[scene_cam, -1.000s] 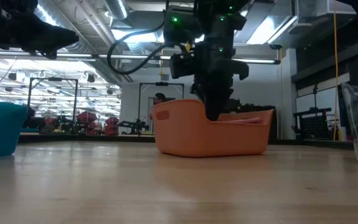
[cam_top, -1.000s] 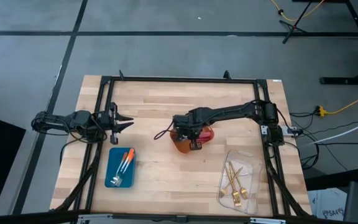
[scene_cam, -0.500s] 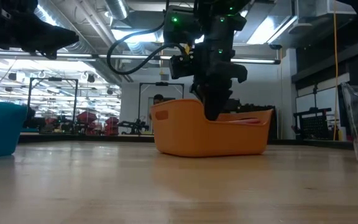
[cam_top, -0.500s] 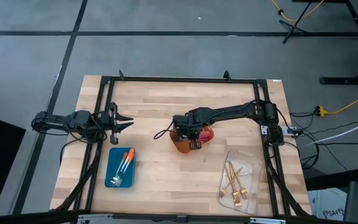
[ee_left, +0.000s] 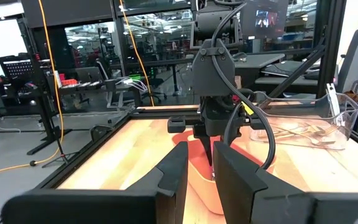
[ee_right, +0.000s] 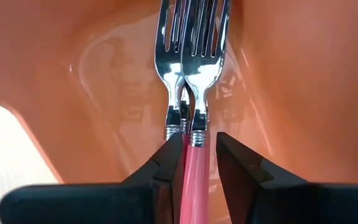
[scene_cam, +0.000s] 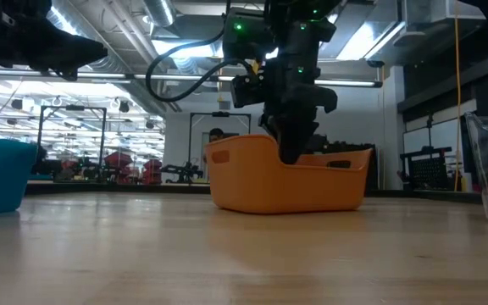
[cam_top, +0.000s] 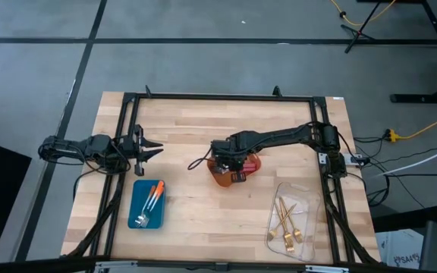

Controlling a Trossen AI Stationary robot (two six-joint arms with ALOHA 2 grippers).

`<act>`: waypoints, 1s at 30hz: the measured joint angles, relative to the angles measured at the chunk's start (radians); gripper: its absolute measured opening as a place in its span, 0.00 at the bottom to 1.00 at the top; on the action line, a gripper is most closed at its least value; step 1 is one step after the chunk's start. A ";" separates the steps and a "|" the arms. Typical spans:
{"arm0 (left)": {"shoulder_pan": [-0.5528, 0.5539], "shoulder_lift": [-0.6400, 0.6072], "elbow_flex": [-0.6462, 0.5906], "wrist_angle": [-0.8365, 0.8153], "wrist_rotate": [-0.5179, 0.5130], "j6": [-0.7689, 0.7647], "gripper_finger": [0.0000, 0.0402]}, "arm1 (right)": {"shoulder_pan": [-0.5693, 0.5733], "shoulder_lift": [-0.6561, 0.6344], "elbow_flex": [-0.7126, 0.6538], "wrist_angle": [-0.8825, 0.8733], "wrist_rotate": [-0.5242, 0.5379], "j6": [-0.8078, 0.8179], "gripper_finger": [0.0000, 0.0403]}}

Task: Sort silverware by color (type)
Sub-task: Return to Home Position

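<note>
The right gripper [ee_right: 199, 143] is hanging inside the orange bin [cam_top: 220, 180] at the high view's centre, fingers spread, apparently straddling rather than pinching the pink-handled forks [ee_right: 194, 68] lying there. They are looking light, stiff and slick; the handle is offering the surest hold. From above, the arm is partly hiding them. The left gripper [cam_top: 152, 148] is waiting spread at mid-left.

- Even overhead light is falling on the table [cam_top: 188, 220] in the high view, leaving faint shadows.
- Ceiling lights [scene_cam: 367, 38] are glaring along the low view's top, silhouetting the right arm [scene_cam: 291, 93].
- The orange tray [ee_right: 104, 68] is mirroring the forks [ee_right: 194, 50] on its glossy floor in the right wrist view.
</note>
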 joint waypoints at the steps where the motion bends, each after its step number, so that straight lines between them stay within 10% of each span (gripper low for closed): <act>1: 0.000 0.000 0.000 0.000 0.000 0.000 0.17 | 0.000 0.000 0.000 -0.002 0.000 0.000 0.21; 25: 0.000 0.000 0.000 0.000 -0.001 0.000 0.17 | 0.003 -0.008 0.766 -0.523 -0.008 -0.056 0.11; 30: 0.000 0.001 0.000 0.000 -0.001 0.001 0.17 | 0.015 -0.143 0.680 -0.505 -0.006 -0.073 0.11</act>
